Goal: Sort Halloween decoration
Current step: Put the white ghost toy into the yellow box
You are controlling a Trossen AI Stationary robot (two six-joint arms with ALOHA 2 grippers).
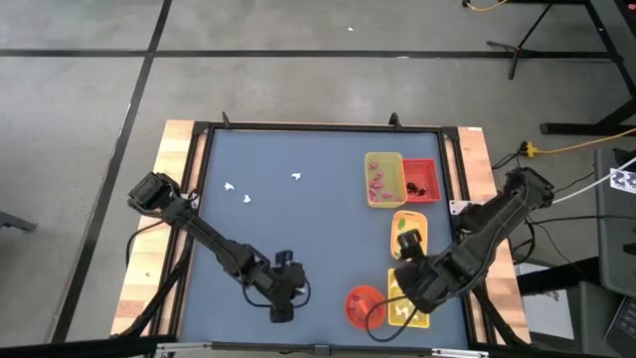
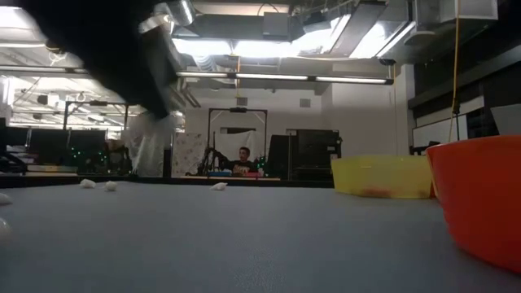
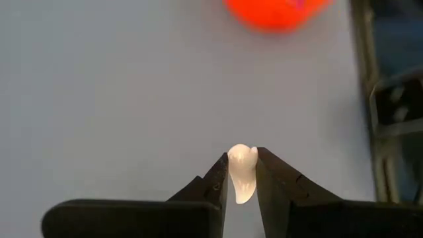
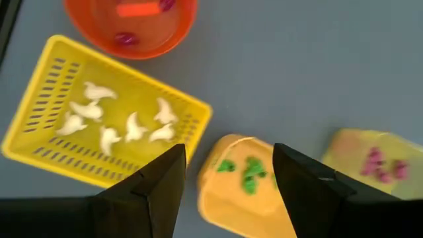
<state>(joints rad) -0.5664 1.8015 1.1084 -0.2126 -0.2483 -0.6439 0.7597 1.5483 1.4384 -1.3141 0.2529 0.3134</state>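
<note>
left gripper (image 3: 242,173) has its jaws clamped on a little white ghost (image 3: 242,170) near the red-orange bowl (image 1: 364,304), while the right gripper (image 4: 228,173) hangs over the trays, jaws wide apart

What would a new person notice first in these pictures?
Probably the white ghost piece pinched between the left gripper fingers, above the bare table near its front edge. Next, the yellow basket at the front right holding several white ghosts, with the round orange bowl beside it and the open right gripper hovering above.
</note>
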